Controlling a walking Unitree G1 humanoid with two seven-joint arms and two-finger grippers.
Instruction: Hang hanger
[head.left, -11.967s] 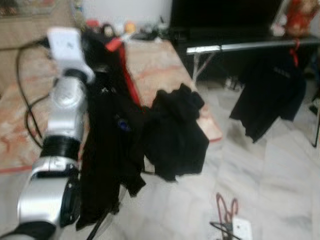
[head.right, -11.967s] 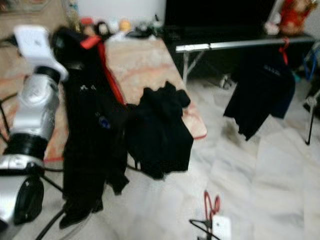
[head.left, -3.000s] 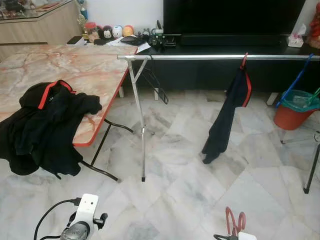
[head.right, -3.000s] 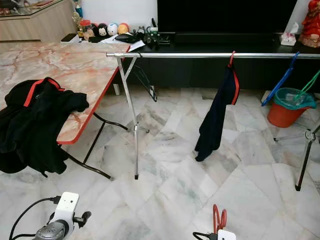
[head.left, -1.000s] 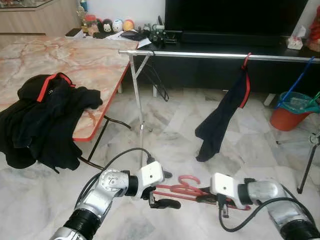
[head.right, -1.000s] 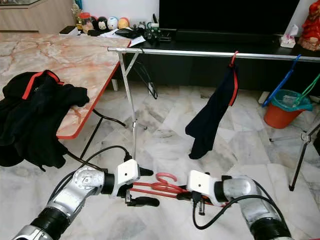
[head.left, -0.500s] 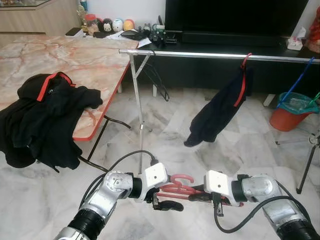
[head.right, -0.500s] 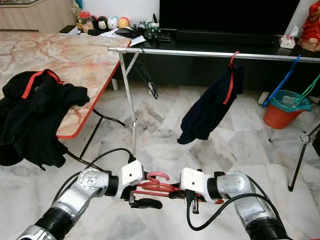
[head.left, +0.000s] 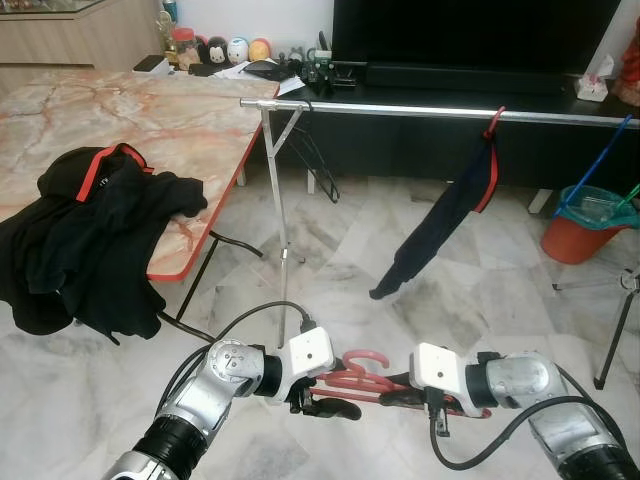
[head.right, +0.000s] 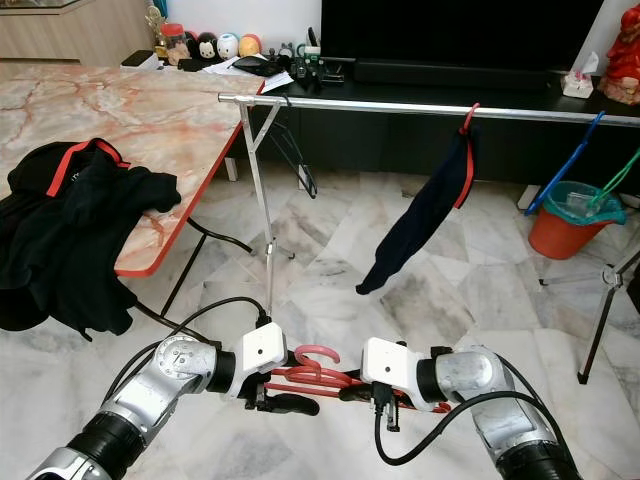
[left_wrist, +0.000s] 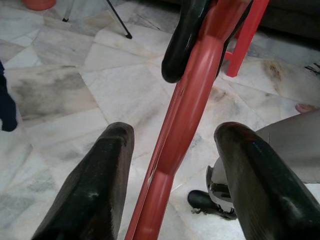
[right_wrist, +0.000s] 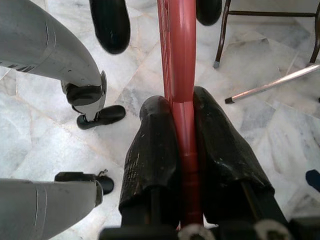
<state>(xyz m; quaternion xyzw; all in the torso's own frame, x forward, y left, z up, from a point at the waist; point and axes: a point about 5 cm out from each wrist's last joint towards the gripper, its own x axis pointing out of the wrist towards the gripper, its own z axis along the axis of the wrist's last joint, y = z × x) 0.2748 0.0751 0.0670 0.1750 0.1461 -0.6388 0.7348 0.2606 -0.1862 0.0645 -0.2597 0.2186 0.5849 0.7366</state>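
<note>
Both arms are up in front of the robot, low over the marble floor (head.left: 420, 300), with the red hanger (head.right: 318, 372) stretched between them, hook curling upward. The right gripper (right_wrist: 181, 131) has its two fingers pressed tight on the hanger's bar, a firm pinch. The left gripper (left_wrist: 172, 150) sits with its fingers spread wide, the red bar running through the gap and touching neither pad. Half a second ago the picture was much the same, the two wrists facing each other with the hanger between; three seconds ago both arms were hanging low at the bottom edge. What has changed most is on the metal rail (head.left: 420, 110): the dark garment with red trim (head.left: 450, 225), hung by a red hook, was bunched and swung up to the left half a second back, and now it trails down in a longer, slimmer slant. On the marble-topped table (head.left: 150, 110) to the left, the black clothing with a red collar (head.left: 90, 235) lies heaped over the edge just as it did. An orange bucket (head.left: 585, 225) stands on the floor at far right.
</note>
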